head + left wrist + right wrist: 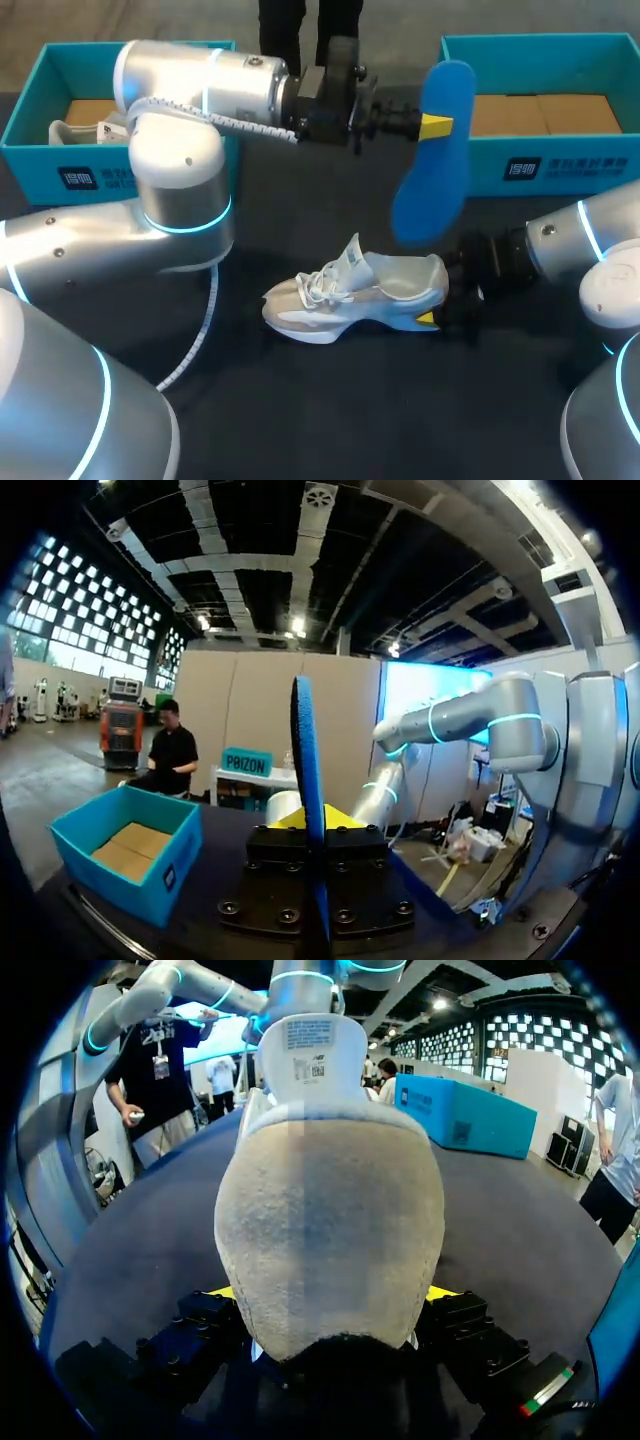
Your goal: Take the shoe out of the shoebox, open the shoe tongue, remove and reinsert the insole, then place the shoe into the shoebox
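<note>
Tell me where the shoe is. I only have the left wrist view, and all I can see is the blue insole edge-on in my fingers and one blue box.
Observer: The shoe stands on its sole on the table, outside any box, with its toe toward your left side.
Operator: Is the right arm on it?
Observer: Yes. The right arm's fingers grip the heel from both sides.
Operator: Where is my insole relative to the shoe?
Observer: The left arm's fingers hold the insole up off the table. From the head camera it sits between the shoe's heel and the right box.
</note>
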Available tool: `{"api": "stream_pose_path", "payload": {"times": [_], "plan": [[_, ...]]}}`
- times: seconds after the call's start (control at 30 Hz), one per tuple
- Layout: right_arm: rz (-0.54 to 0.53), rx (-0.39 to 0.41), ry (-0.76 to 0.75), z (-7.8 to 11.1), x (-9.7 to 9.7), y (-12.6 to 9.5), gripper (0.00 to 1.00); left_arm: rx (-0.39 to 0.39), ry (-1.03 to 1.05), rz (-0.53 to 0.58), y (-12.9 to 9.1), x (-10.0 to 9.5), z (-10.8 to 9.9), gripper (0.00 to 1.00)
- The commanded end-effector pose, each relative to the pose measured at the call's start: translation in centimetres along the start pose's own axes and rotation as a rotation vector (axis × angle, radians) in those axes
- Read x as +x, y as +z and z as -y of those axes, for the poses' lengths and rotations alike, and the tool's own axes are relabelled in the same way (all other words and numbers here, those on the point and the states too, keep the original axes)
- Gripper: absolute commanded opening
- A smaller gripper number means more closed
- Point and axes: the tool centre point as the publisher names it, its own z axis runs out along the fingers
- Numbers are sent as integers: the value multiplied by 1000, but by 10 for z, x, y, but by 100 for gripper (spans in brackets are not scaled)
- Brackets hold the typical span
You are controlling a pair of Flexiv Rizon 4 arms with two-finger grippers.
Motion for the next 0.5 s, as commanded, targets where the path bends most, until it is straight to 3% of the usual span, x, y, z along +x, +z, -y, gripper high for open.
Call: {"api": "stream_pose_path", "payload": {"times": [0.03,0.5], "plan": [[0,6,0,-1,0,2,0,24,-94,-4,-1,19,1,0],[0,6,0,-1,0,2,0,44,-334,5,0,57,49,0]]}}
